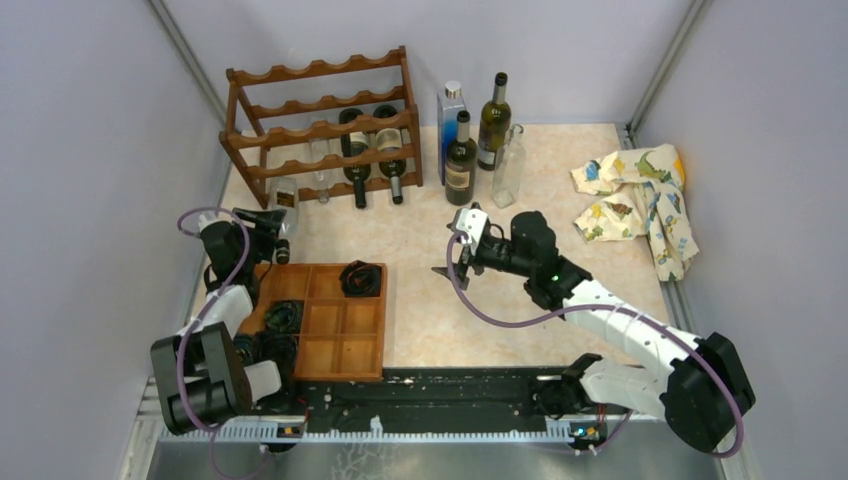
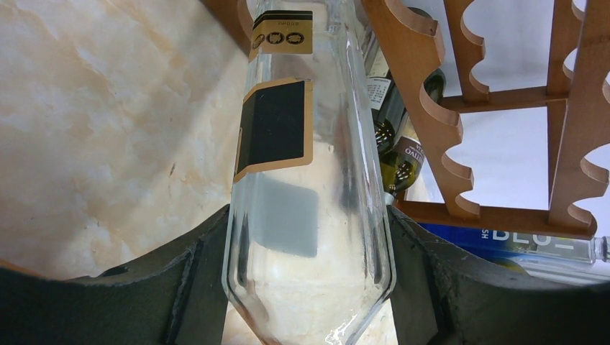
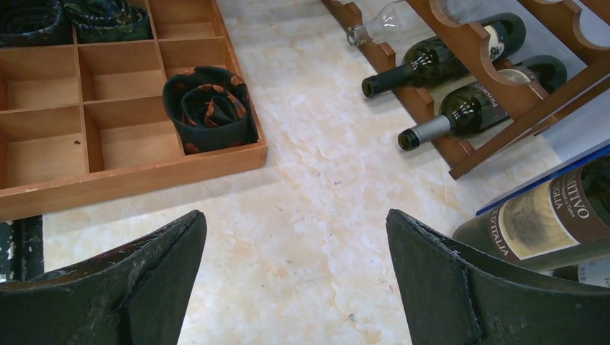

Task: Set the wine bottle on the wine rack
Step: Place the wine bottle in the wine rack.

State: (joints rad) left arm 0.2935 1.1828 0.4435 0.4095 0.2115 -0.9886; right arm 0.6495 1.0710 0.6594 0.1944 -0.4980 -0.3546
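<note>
Clamped around the clear wine bottle (image 2: 288,144), my left claw (image 2: 309,237) holds it just beside the wine rack (image 2: 439,122), at its left end. I judge the carry is nearly done. Next I must slide it into the free scallop there and let go. Dark bottles (image 2: 392,154) already fill nearby cradles. My right claw (image 3: 295,237) hangs open and empty, well apart.

Reddish-brown wooden wine rack (image 1: 320,128), far left — four upright glass bottles (image 1: 461,160) just right of it, crumpled printed cloth (image 1: 640,195) far right. Flat wooden compartment tray (image 1: 345,350) lies before the rack.
</note>
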